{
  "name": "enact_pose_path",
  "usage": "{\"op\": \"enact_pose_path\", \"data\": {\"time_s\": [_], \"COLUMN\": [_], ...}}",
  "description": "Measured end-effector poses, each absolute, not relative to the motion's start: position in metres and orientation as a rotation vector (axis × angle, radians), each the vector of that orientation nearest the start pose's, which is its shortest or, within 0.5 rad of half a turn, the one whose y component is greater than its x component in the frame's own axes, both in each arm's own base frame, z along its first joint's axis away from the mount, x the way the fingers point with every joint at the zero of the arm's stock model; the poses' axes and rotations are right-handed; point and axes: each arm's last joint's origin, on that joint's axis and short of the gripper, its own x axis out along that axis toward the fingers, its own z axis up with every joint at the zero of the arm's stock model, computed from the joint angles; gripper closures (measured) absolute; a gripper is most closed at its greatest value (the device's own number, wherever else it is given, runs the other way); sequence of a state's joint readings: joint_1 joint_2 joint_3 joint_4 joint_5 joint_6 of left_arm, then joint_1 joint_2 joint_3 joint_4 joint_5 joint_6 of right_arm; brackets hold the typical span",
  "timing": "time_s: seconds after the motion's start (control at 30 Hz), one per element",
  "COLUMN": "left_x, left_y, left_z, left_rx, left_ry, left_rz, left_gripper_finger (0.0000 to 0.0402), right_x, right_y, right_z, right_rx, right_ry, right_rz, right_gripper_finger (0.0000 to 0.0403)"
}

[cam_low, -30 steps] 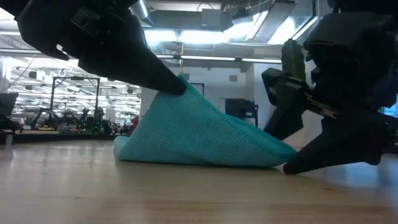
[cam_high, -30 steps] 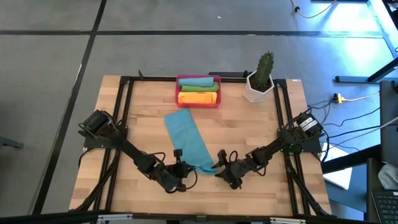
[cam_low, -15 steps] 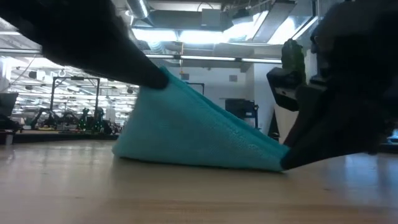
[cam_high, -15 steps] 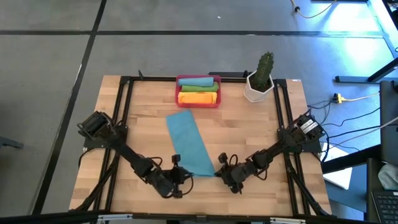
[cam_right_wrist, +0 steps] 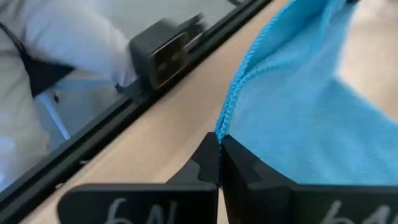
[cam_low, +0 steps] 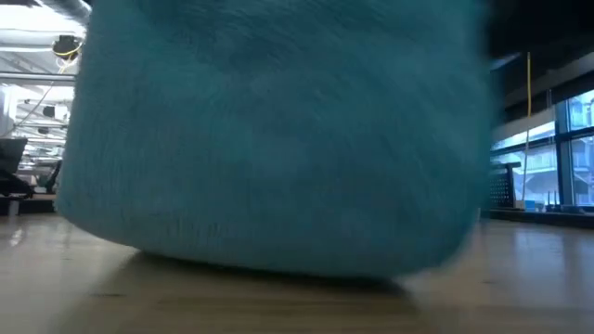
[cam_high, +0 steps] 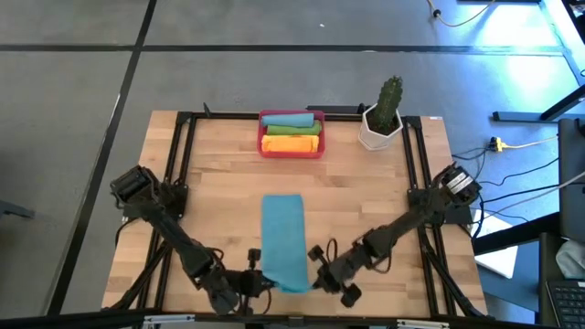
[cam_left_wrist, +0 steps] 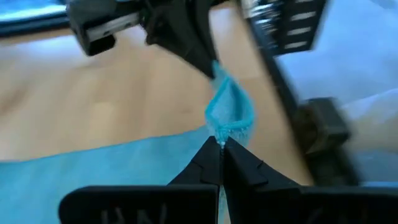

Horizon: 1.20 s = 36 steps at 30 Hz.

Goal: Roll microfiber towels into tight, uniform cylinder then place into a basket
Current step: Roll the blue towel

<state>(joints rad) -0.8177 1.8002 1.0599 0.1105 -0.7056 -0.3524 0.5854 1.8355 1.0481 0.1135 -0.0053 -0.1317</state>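
Low view: teal towel point(cam_low: 269, 139) fills it, blocking both tools.

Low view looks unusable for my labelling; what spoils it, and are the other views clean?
Low view: the teal towel fills the frame, smeared. Left wrist view: background and the far gripper blurred. Right wrist view: soft beyond the towel edge. High view: sharp, with window glare on the floor at the top right.

I see a green cactus point(cam_high: 390, 95) standing up in a white pot point(cam_high: 377, 133) at the far right corner of the wooden counter point(cam_high: 356, 196). A black frame point(cam_high: 183, 151) runs along the counter's edges. A yellow cable point(cam_high: 523, 143) lies on the grey floor point(cam_high: 228, 64).
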Motion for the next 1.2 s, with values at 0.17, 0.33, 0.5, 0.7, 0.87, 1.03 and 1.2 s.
{"op": "enact_pose_path", "data": {"time_s": [0.17, 0.33, 0.5, 0.7, 0.87, 1.03, 1.2], "left_x": [0.251, 0.24, 0.243, 0.249, 0.258, 0.261, 0.261], "left_y": [-0.244, -0.212, -0.163, -0.108, -0.071, -0.039, -0.021], "left_z": [0.203, 0.207, 0.182, 0.156, 0.142, 0.13, 0.126], "left_rx": [0.172, 0.241, 0.227, 0.239, 0.26, 0.197, 0.159], "left_ry": [0.505, 0.569, 0.703, 0.805, 0.829, 0.821, 0.84], "left_rz": [0.115, 0.242, 0.32, 0.421, 0.405, 0.341, 0.351], "left_gripper_finger": [0.0401, 0.0401, 0.0401, 0.0401, 0.0401, 0.0401, 0.0396], "right_x": [0.325, 0.329, 0.334, 0.334, 0.335, 0.337, 0.338], "right_y": [0.167, 0.114, 0.066, 0.021, -0.005, -0.016, -0.017], "right_z": [0.19, 0.195, 0.176, 0.162, 0.15, 0.132, 0.12], "right_rx": [-0.226, -0.183, -0.142, -0.08, -0.053, -0.041, -0.026], "right_ry": [0.579, 0.577, 0.644, 0.655, 0.706, 0.766, 0.796], "right_rz": [0.543, 0.4, 0.243, 0.109, 0.036, 0.008, 0.0], "right_gripper_finger": [0.0401, 0.0401, 0.0402, 0.0402, 0.04, 0.0398, 0.0395]}}
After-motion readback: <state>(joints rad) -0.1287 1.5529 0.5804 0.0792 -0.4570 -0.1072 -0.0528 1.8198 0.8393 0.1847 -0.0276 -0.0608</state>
